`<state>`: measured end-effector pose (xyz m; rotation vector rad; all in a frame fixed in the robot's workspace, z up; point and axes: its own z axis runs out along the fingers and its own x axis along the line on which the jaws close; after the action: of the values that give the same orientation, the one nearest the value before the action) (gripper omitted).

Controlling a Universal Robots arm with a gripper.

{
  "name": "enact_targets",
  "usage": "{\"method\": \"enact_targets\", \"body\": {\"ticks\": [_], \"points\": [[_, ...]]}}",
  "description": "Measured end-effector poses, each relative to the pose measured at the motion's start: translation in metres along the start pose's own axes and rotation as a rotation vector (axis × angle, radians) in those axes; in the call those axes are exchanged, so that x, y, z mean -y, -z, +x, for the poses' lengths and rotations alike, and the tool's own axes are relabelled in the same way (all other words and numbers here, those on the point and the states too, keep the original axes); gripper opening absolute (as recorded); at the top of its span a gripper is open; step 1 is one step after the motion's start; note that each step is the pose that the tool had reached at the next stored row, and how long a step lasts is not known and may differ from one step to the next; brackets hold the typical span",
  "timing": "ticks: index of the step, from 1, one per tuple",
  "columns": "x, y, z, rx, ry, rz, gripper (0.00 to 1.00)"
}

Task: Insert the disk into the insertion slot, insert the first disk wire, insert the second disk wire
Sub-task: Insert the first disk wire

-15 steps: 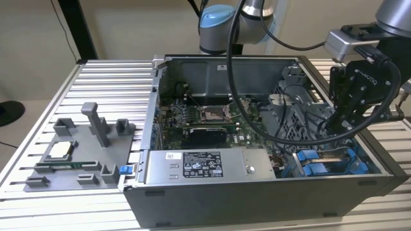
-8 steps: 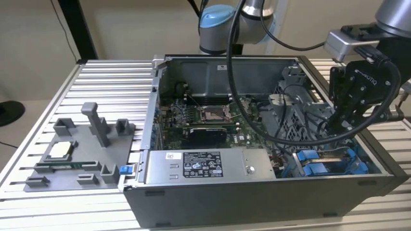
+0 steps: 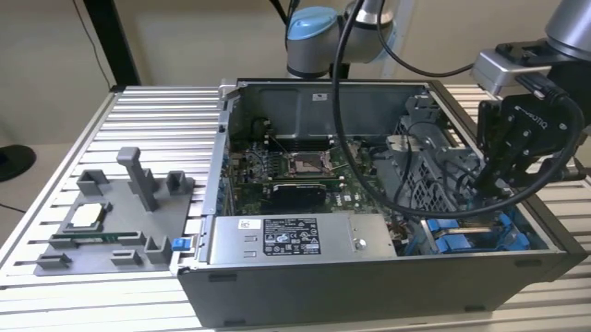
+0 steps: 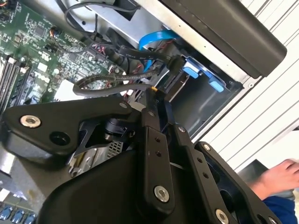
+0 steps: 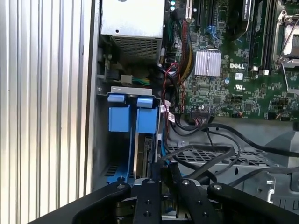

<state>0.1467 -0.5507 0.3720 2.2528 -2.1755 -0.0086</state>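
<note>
The disk point(image 5: 145, 122), in its blue carrier, stands edge-on inside the insertion slot point(image 5: 101, 154), the grey metal bay at the case's corner. The disk's blue carrier point(image 3: 466, 240) is in the case corner nearest the exterior view's right. My gripper point(image 3: 489, 185) reaches down into the case just above this bay. In both wrist views the gripper's fingers point(image 4: 152, 95) come together at their tips on a black disk wire point(image 4: 100, 83). That black disk wire point(image 5: 198, 151) loops away from the gripper point(image 5: 162, 169) beside the disk. A blue flat wire point(image 4: 155, 38) runs toward the bay.
The motherboard point(image 3: 291, 176) fills the case's middle and a grey power-supply box point(image 3: 291, 238) sits along its front wall. A grey fixture point(image 3: 115, 221) stands on the slatted table at the exterior view's left. A person's hand point(image 4: 279, 179) rests outside the case.
</note>
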Motion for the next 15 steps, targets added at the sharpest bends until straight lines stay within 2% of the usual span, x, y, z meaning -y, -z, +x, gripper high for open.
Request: {"method": "enact_targets", "body": {"ticks": [7, 15], "points": [[0.0011, -0.0026, 0.0097, 0.0000, -0.001, -0.0023, 0.00], [0.0011, -0.0045, 0.0117, 0.0000, -0.002, -0.0024, 0.00]]}}
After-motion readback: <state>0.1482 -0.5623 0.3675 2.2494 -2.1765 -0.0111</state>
